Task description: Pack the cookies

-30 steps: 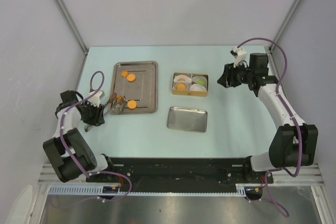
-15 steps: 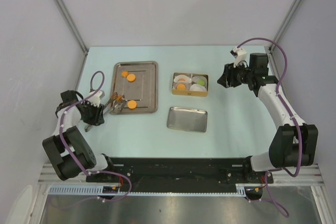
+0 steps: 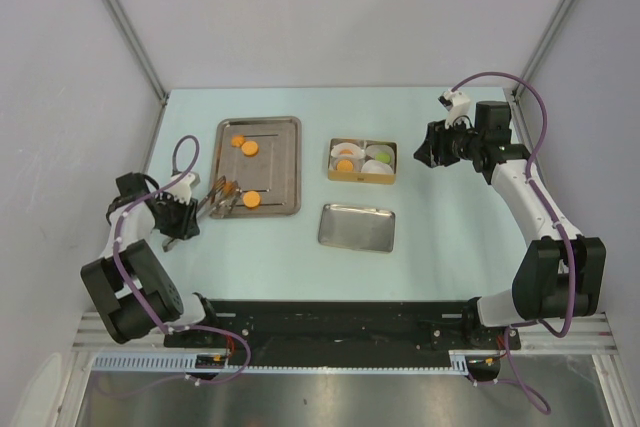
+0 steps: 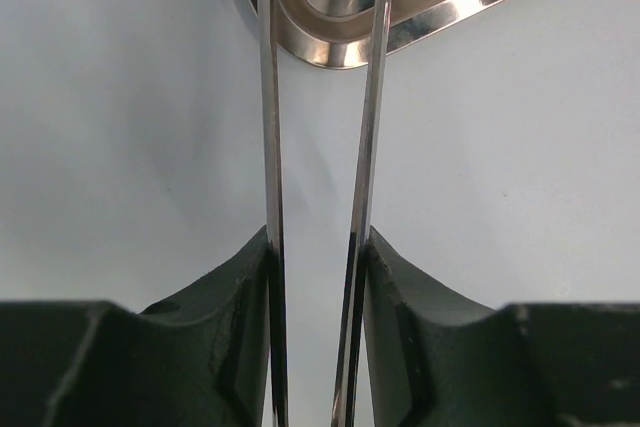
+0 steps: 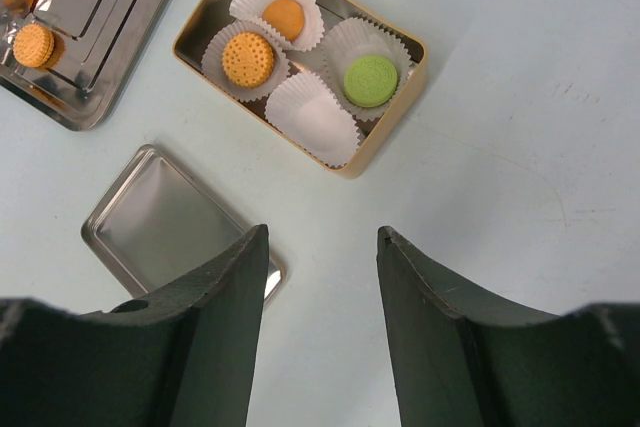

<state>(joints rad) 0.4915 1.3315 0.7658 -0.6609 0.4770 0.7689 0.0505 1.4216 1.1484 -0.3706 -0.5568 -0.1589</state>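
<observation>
My left gripper (image 3: 190, 212) is shut on a pair of metal tongs (image 3: 216, 198); their two blades (image 4: 270, 147) run forward to the corner of the steel tray (image 4: 340, 42). An orange cookie (image 3: 232, 187) sits at the tong tips; whether it is pinched I cannot tell. Three more orange cookies (image 3: 250, 148) lie on the tray (image 3: 285, 162). The gold box (image 5: 405, 87) holds paper liners with two orange cookies (image 5: 247, 58) and a green one (image 5: 371, 80); one liner (image 5: 312, 117) is bare. My right gripper (image 5: 320, 237) hovers open, right of the box.
A shallow steel lid (image 3: 357, 227) lies in front of the box, also seen in the right wrist view as lid (image 5: 170, 222). Grey walls close in the pale table (image 3: 450, 237) on the left, right and back.
The tongs have been squeezed a little narrower and the left gripper has stayed in place. The right arm has not moved.
</observation>
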